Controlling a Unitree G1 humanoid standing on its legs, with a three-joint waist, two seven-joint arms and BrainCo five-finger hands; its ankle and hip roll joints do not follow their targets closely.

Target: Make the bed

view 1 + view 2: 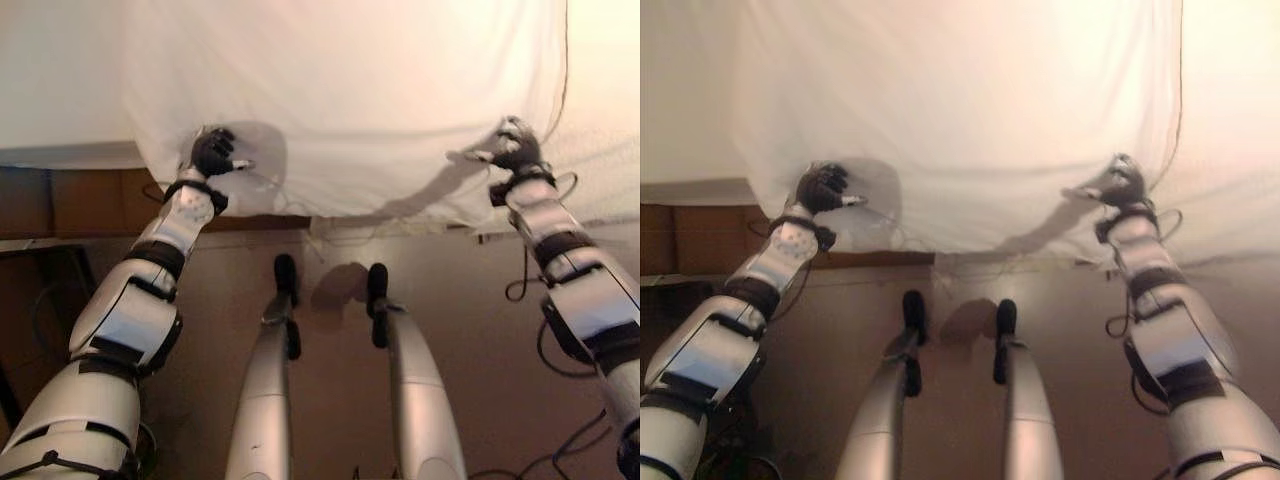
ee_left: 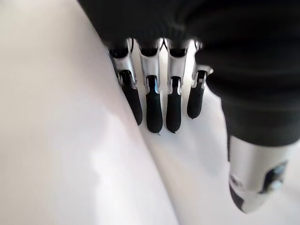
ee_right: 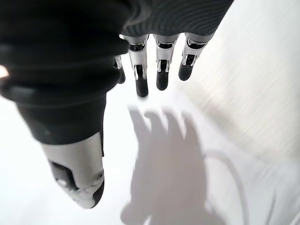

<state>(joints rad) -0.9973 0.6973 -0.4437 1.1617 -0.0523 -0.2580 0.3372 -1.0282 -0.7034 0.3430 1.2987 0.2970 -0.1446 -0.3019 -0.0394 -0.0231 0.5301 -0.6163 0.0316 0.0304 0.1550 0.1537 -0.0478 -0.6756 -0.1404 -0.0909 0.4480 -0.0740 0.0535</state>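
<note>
A white sheet [image 1: 350,90] lies spread over the bed [image 1: 60,155], its near edge hanging over the bed's side above the brownish floor [image 1: 330,400]. The left hand [image 1: 213,152] moves quickly over the sheet near its left hanging corner, fingers [image 2: 154,110] straight and side by side with their dark tips above the cloth, thumb held apart. The right hand [image 1: 515,146] sits near the sheet's right edge, well apart from the left, its fingers [image 3: 140,84] also straight and uncurled just above the cloth, clasping nothing.
</note>
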